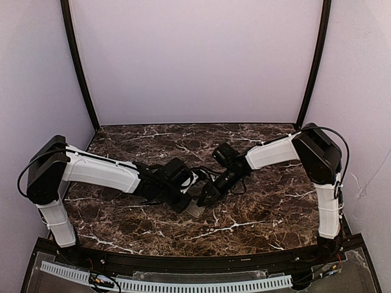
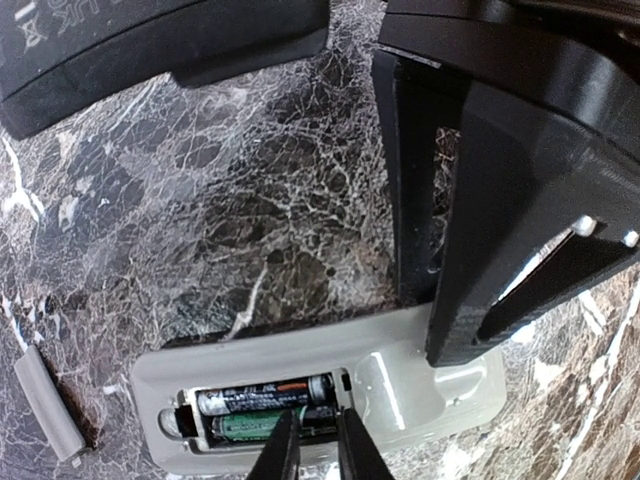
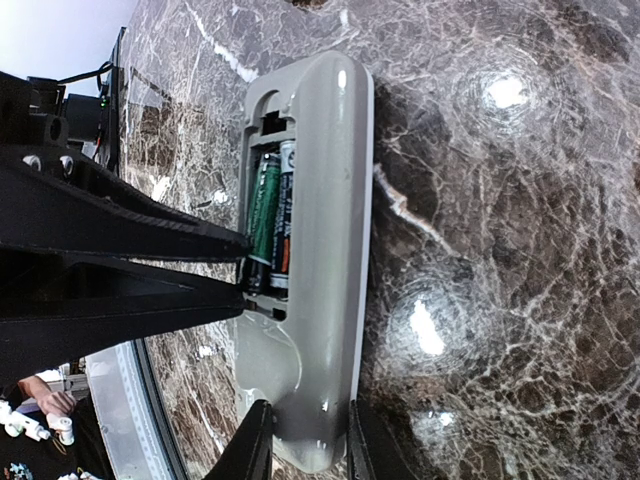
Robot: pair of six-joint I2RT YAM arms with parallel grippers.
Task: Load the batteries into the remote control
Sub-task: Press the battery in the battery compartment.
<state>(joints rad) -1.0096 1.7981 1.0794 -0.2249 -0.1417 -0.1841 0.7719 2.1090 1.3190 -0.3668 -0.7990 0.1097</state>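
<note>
**Risks, nearest first**

1. The green cell (image 2: pixel 250 426) lies in the open bay of the remote control (image 2: pixel 440 390), beside the dark cell (image 2: pixel 262 397). The left pincer (image 2: pixel 317 425) bears on it with its tips. In my judgement, if 1 end is not fully under its contact, uneven pressure could tip the cell up or spring it out. A slip of the tips could also disturb its neighbour.
2. The remote control lies back-up on the surface (image 2: pixel 250 200) and is steadied at 1 end only. A hard push at the bay could pivot or skid it if that hold is slack.
3. The cover strip (image 2: pixel 45 403) lies loose at 9 o'clock of the remote, apart from it. A sweeping arm could knock it away.

**Pincer findings**

- **Left pincer:** nearly shut. The fingers are parted by a narrow gap and spaced along the green cell's length, not across it. This reads as touching and pressing rather than grasping.
- **Right pincer (image 3: pixel 308 425):** clenched on the remote control, with 1 finger over its battery side and the other behind its far long edge, at the end away from the bay.

**Location**

Both batteries (image 3: pixel 272 215) sit side by side in the bay. In the top view the remote lies mid-surface, at 6 o'clock of the meeting pincers.
</note>
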